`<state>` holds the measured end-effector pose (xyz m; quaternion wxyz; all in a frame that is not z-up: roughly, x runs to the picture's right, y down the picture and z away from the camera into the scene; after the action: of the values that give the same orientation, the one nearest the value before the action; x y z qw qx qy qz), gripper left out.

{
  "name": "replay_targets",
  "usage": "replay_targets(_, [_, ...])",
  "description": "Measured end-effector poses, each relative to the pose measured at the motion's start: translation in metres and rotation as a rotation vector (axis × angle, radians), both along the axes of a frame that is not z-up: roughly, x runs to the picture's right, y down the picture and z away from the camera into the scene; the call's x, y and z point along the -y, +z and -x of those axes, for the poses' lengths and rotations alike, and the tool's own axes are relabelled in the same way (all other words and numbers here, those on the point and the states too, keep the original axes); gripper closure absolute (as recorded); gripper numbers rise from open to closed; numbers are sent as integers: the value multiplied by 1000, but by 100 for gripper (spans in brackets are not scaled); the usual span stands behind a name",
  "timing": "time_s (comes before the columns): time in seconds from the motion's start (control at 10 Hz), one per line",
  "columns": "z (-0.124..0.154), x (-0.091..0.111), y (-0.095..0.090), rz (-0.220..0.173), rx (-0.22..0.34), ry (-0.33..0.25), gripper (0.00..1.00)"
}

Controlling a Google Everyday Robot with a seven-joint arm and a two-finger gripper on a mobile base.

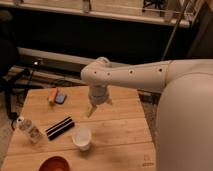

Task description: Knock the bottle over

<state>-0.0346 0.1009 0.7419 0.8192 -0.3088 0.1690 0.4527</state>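
Observation:
The bottle (29,130) is a small clear plastic one with a white cap. It stands tilted near the left edge of the wooden table (125,125). My gripper (98,106) hangs from the white arm above the middle of the table, pointing down. It is well to the right of the bottle and apart from it. A white paper cup (81,138) stands on the table just below and left of the gripper.
A black flat bar (60,127) lies between the bottle and the cup. An orange object (52,94) and a small blue object (61,98) lie at the table's back left. A red bowl (53,164) sits at the front edge. The robot's white body (185,125) fills the right side.

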Motion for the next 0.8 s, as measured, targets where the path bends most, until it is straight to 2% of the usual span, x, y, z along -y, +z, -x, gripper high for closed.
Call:
replay_targets(0.1, [9, 0, -3, -2, 19, -27, 20])
replay_targets(0.3, [70, -6, -18, -12, 133, -128, 20])
replay_targets(0.6, [137, -12, -42, -13, 248, -258, 20])
replay_targets(0.7, [162, -11, -52, -19, 296, -311, 22])
replay_targets(0.8, [176, -10, -60, -25, 325, -346, 28])
